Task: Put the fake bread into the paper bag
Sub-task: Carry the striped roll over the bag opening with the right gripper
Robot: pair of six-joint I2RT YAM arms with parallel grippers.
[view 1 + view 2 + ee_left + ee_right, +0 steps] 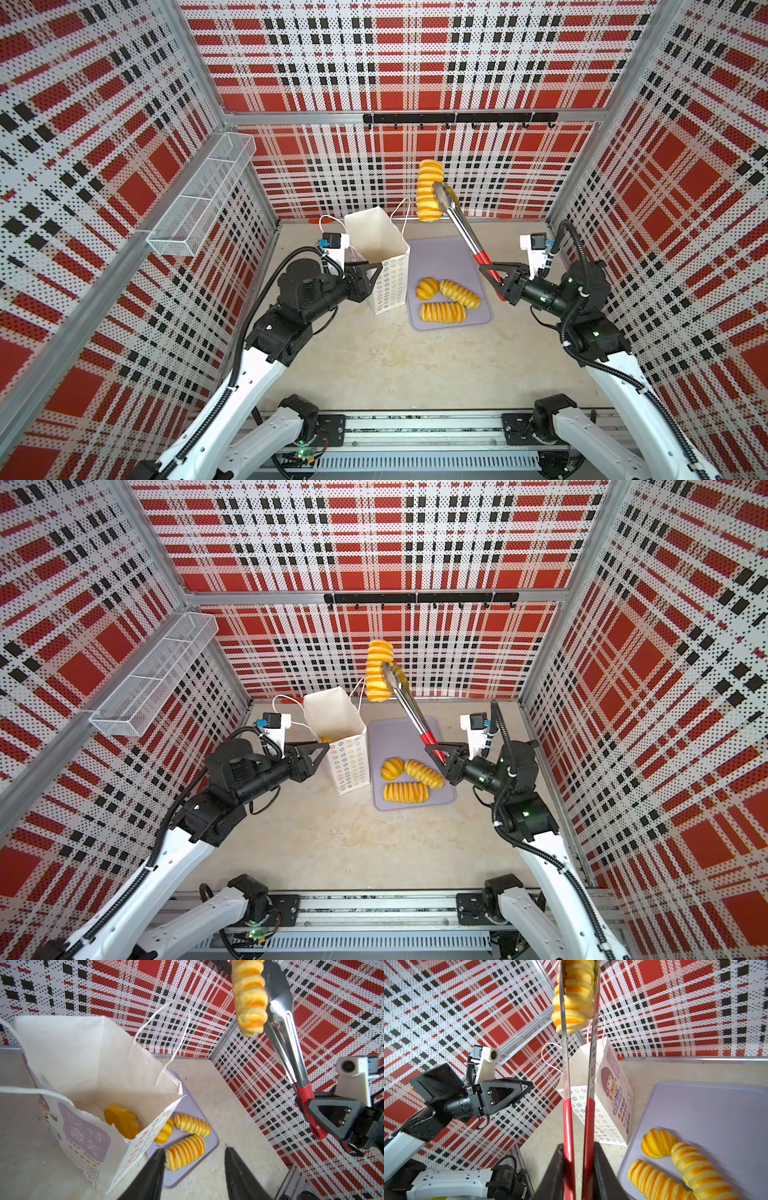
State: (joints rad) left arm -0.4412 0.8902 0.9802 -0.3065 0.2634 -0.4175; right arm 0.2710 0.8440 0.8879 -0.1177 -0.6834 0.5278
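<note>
Wide view first: the pale tabletop (374,365) carries everything, and on it the paper bag (390,282) stands upright, mouth open, cord handles splayed outward. Close against its foot, on my right arm's side, lies the lilac tray (440,257); touching or just shy of it, I can't tell. Now the tongs (461,226): my right gripper (579,1145) is squeezed tight on their red handles, and the metal ends pinch the middle of a ridged loaf (429,191). It hangs end-down, high in the air, near the bag's mouth but off to the tray side, not over it yet. My left gripper (194,1150) sits high beside the bag's outer wall, jaws apart, nothing in them; whether it brushes the paper I can't make out. Down on the tray, two long loaves (460,293) and a rounder ridged bun (427,288) lie close together, and one golden piece (122,1122) already sits in the bottom of the bag. So this is the carry step, I reckon, around mid-task. Next I need to swing the loaf across until it's square over the opening and clear of the handles. Then I lower it inside the rim, and only then ease my squeeze so the tongs spring open.
</note>
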